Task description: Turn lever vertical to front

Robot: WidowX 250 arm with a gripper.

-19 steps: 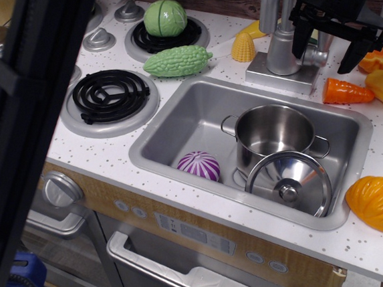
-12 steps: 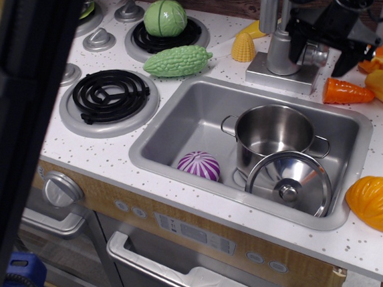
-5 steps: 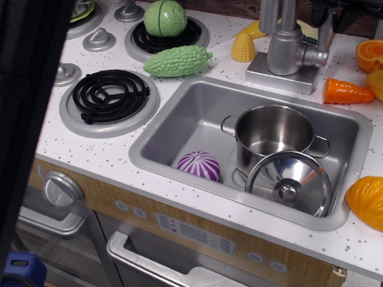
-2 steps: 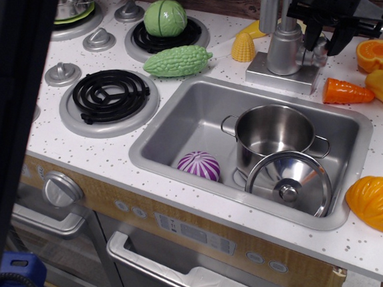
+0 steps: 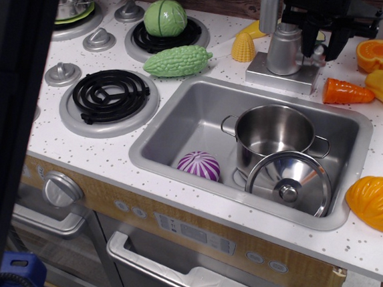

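Observation:
The silver faucet (image 5: 282,41) stands behind the sink on its square base. Its lever (image 5: 315,59) is a small grey paddle on a short stub at the right of the faucet body; it seems to point down toward the front, and it is partly hidden. My black gripper (image 5: 318,38) hangs over the lever from above. Its two fingers (image 5: 335,42) are apart, one in front of the faucet body and one to the right of the stub. I see nothing clamped between them.
The sink (image 5: 177,128) holds a steel pot (image 5: 274,133), its lid (image 5: 289,182) and a purple ball (image 5: 199,165). An orange carrot piece (image 5: 345,92), half orange (image 5: 376,53) and yellow items lie right of the faucet. Corn (image 5: 242,47) and green gourd (image 5: 177,61) lie left. A dark post (image 5: 16,132) blocks the left.
The gripper came back down over the lever after lifting away. The lever, upright a second ago, now seems to point down toward the front. The dark post has shifted left.

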